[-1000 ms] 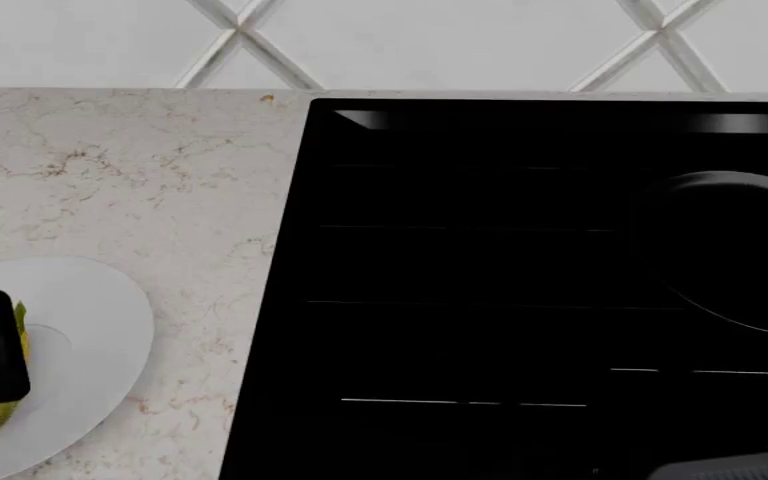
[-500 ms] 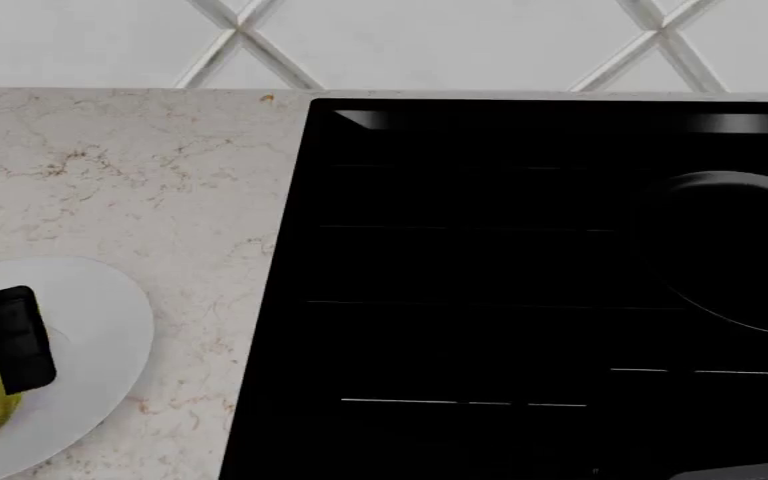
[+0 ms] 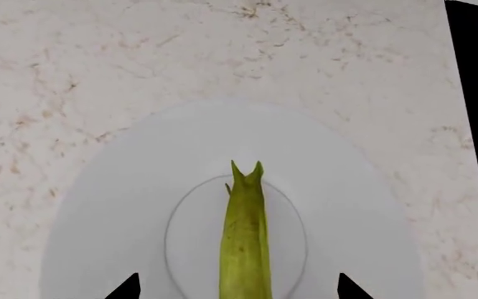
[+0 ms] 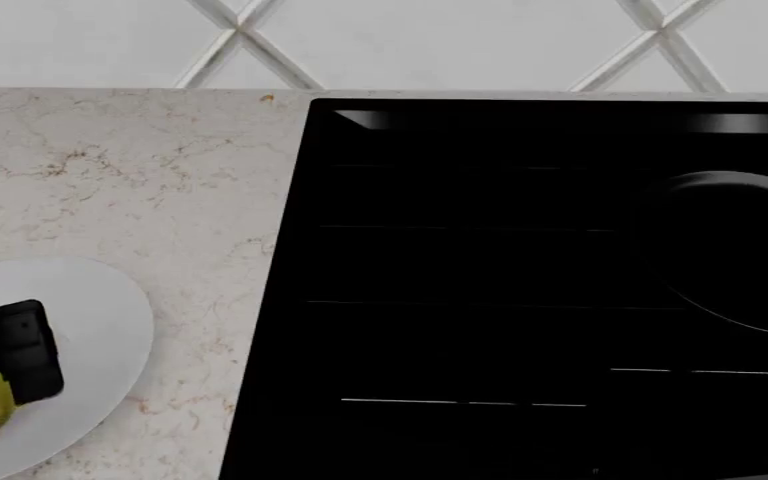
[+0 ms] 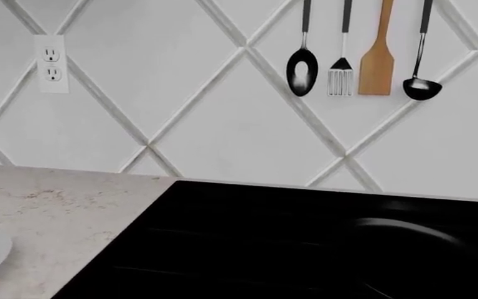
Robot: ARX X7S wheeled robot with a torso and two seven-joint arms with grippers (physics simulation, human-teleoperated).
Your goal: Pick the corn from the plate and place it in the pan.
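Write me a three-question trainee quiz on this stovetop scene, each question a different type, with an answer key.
1. True or false: the corn already lies in the pan.
2. Multiple choice: the plate rests on A) the black cooktop, B) the marble counter, C) the pan.
3. Fill in: in the left wrist view, the corn lies between the two fingertips of the left ____.

Key: 1 false, it is still on the plate, under the left claw. 2 B, the marble counter, beside the black cooktop. 3 claw.
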